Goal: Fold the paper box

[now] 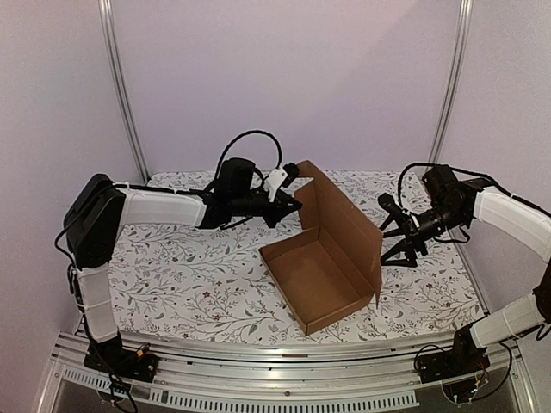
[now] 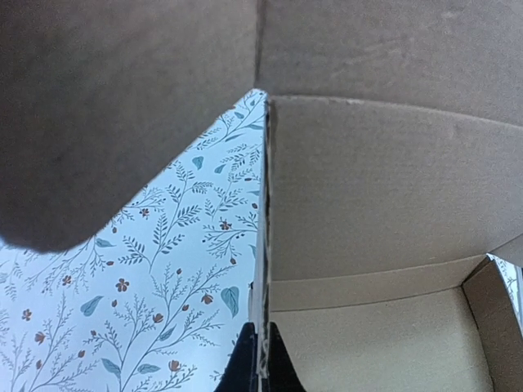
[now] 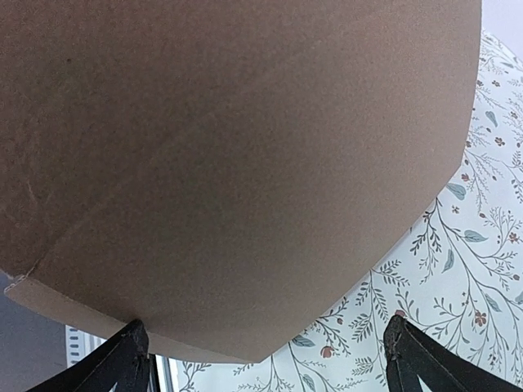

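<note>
paper box [image 1: 318, 275] open at the centre of the floral desk [image 1: 172, 275], lid [image 1: 344, 213] upright. left pincer [image 1: 293, 202] pinches the lid's far flap edge; right pincer [image 1: 394, 228], spread wide, faces the lid's outer side.

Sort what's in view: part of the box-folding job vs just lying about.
Job:
paper box, lid panel upright
left pincer, shut on a cardboard edge of the box
right pincer, open, at the lid's outer face

Just there:
floral table cover
metal frame posts
front rail
</note>
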